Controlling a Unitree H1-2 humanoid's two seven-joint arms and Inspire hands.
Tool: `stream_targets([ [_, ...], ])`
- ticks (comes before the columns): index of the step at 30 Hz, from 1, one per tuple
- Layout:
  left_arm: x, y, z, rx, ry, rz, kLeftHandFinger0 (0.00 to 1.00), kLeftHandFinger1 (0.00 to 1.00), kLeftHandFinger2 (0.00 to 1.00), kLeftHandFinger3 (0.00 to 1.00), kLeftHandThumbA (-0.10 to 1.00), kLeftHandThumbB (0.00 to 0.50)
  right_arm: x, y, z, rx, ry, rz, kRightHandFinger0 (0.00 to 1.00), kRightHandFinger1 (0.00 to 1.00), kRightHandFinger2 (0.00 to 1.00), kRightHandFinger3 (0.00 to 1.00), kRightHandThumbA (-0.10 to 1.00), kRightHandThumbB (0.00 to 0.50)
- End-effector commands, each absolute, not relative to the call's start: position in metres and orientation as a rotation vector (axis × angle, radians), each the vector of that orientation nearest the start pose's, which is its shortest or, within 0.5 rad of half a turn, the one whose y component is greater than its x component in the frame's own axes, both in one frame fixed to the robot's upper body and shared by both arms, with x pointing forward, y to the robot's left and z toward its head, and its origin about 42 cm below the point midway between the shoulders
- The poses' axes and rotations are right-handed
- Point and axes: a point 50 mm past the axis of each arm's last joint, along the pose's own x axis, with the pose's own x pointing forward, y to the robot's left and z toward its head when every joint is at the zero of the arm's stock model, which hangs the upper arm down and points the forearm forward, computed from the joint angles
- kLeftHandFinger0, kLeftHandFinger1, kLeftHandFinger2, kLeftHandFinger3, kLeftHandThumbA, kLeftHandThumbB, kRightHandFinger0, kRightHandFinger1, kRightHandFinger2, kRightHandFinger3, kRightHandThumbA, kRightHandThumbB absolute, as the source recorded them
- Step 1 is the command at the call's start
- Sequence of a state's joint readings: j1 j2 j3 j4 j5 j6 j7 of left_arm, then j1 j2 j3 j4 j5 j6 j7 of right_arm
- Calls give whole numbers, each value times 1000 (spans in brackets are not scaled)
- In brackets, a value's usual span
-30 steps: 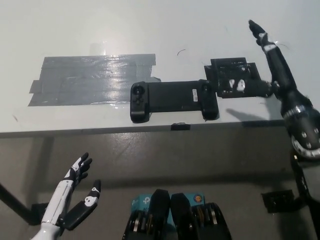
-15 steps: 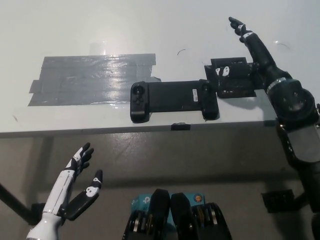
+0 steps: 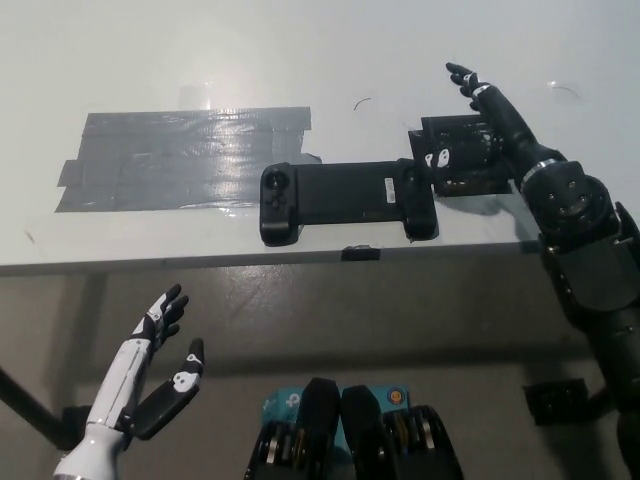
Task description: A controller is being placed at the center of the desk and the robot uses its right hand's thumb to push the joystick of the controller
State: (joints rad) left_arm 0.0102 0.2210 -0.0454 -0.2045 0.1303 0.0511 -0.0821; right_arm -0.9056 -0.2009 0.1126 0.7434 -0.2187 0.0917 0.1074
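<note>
Down at the near left, below the tabletop's front edge, the white left hand point(image 3: 150, 375) is resting in the air with its fingers spread and nothing in it.

Going up to the tabletop point(image 3: 400, 50), the controller point(image 3: 347, 200) is lying flat near the front edge, about in the middle. Its left joystick point(image 3: 277, 184) is showing as a round knob on the left grip. A big patch of gray tape point(image 3: 180, 155) is sitting just behind and to the left of the controller.

Farther back and to the right, the black right hand point(image 3: 480, 130) is hovering with its fingers spread, one pointing toward the far edge. It is hanging over a dark flat block point(image 3: 460, 160) that is touching the controller's right end. It is holding nothing.

Things that could go wrong: the thumb is not over any joystick yet, so it may be pressing the block or a grip instead. A hard, slanted push could be sliding the controller toward the front edge and off.
</note>
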Motion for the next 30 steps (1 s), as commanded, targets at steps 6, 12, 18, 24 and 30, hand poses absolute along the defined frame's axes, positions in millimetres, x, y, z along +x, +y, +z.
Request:
stream_targets([
  [6, 282, 257, 164, 363, -175, -141, 1000, 1000, 1000, 1000, 431, 85, 551, -183, 291, -545, -124, 206, 1000, 1000, 1000, 1000, 1000, 393],
  [12, 284, 257, 166, 362, -183, -145, 1000, 1000, 1000, 1000, 414, 83, 553, -186, 289, -540, -124, 203, 1000, 1000, 1000, 1000, 1000, 416],
  [18, 288, 258, 167, 363, -192, -140, 1000, 1000, 1000, 1000, 422, 91, 556, -184, 291, -526, -128, 213, 1000, 1000, 1000, 1000, 1000, 441],
  [24, 291, 258, 170, 380, -193, -140, 1000, 1000, 1000, 1000, 434, 85, 557, -187, 284, -526, -112, 212, 1000, 1000, 1000, 1000, 1000, 441],
  [30, 292, 259, 171, 376, -202, -140, 1000, 1000, 1000, 1000, 439, 84, 559, -191, 278, -531, -92, 198, 1000, 1000, 1000, 1000, 994, 430],
])
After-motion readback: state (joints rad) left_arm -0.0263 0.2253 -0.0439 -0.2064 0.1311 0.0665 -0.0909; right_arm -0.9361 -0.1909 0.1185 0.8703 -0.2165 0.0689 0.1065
